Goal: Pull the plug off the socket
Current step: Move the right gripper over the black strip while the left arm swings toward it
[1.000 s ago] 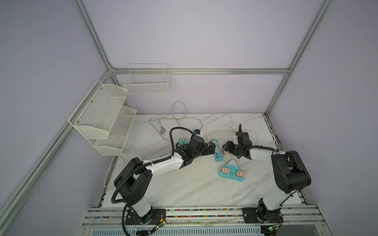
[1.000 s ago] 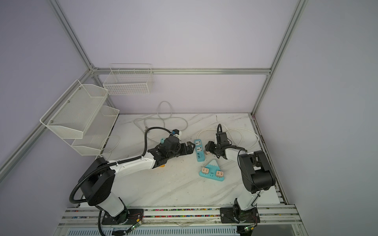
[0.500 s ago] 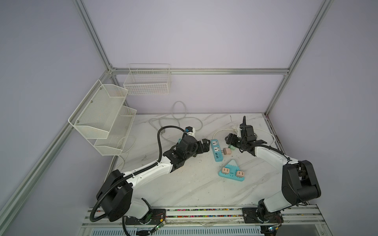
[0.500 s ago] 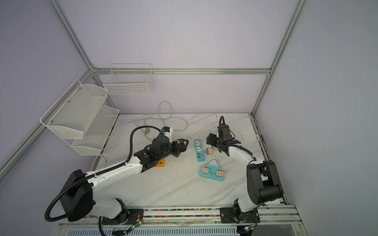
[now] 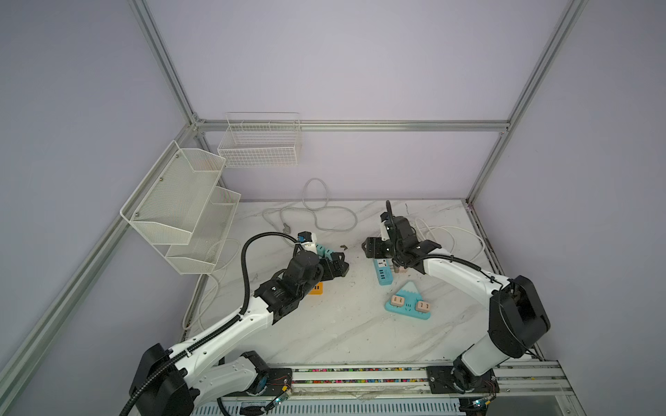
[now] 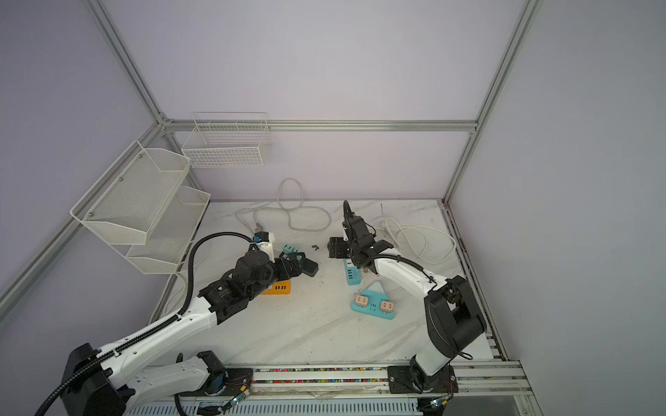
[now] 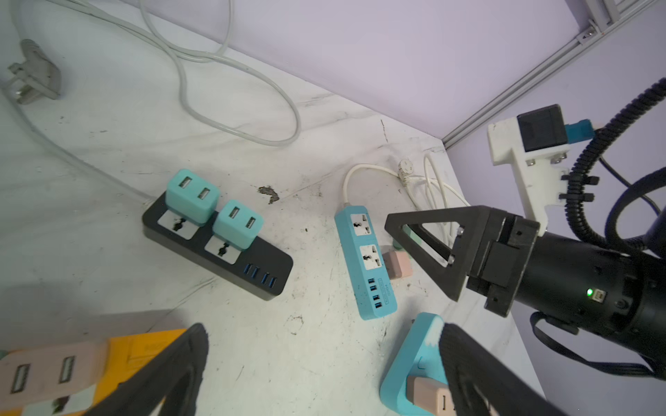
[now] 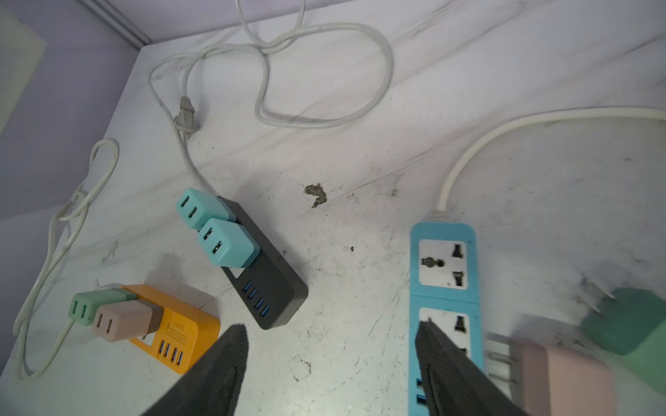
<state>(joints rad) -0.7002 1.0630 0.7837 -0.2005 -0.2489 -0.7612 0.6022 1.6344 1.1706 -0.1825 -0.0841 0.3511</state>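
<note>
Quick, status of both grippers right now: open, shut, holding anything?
Left gripper: open, holding nothing.
Right gripper: open, holding nothing.

Scuffed marble-look table (image 7: pixel 252 324); matt plastic blue power strip (image 7: pixel 364 239)

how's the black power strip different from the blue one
The black power strip has two teal chargers plugged in; the blue power strip has both sockets empty. The black one has a grey cord, the blue one a white cord. Both lie flat with two sockets and four USB ports.
</note>
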